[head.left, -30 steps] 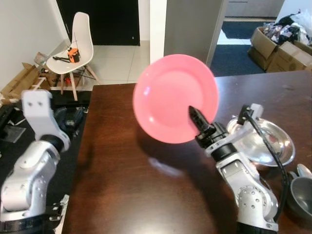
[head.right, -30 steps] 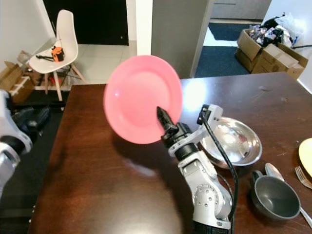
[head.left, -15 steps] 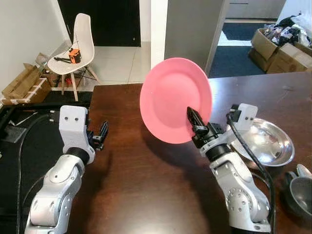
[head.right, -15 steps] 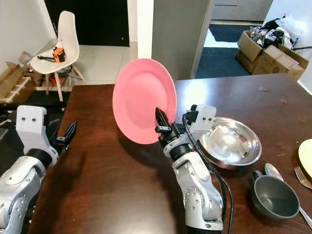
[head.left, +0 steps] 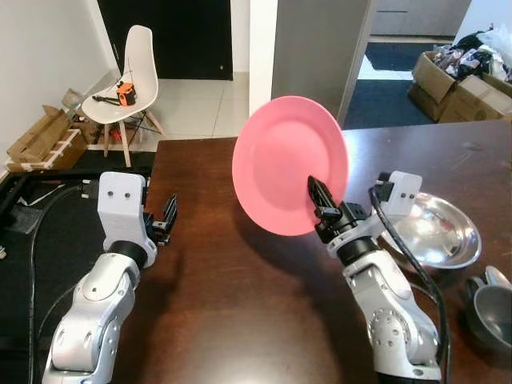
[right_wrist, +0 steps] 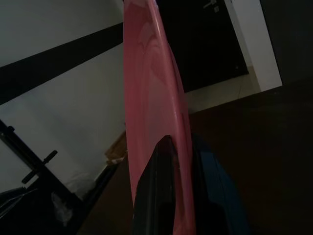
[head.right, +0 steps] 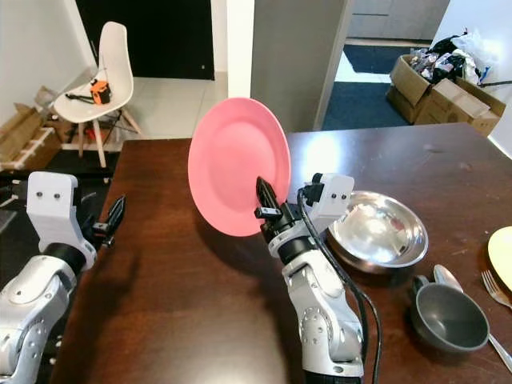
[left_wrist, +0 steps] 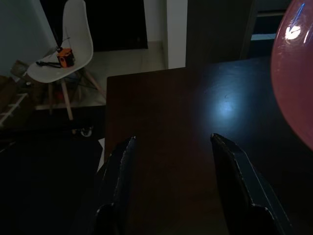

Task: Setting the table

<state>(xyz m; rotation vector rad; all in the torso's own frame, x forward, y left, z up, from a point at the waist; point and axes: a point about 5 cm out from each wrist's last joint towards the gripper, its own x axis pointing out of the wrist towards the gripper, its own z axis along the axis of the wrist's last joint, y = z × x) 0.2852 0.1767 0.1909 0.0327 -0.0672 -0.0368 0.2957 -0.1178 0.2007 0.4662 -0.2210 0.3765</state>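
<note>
A pink plate stands almost on edge in the air above the dark brown table. My right gripper is shut on the plate's lower rim, one black finger on each face, as the right wrist view shows at the rim. My left gripper is raised at the table's left edge, open, with nothing between its fingers. The plate's edge shows to the side of it in the left wrist view.
A steel bowl lies on the table right of my right arm. A grey cup, a spoon, a fork and a yellow plate sit at the right edge. A white chair and cardboard boxes stand beyond.
The left arm swung in from the left, bringing its gripper to the table's edge. The pink plate turned more edge-on and stayed in the right gripper.
</note>
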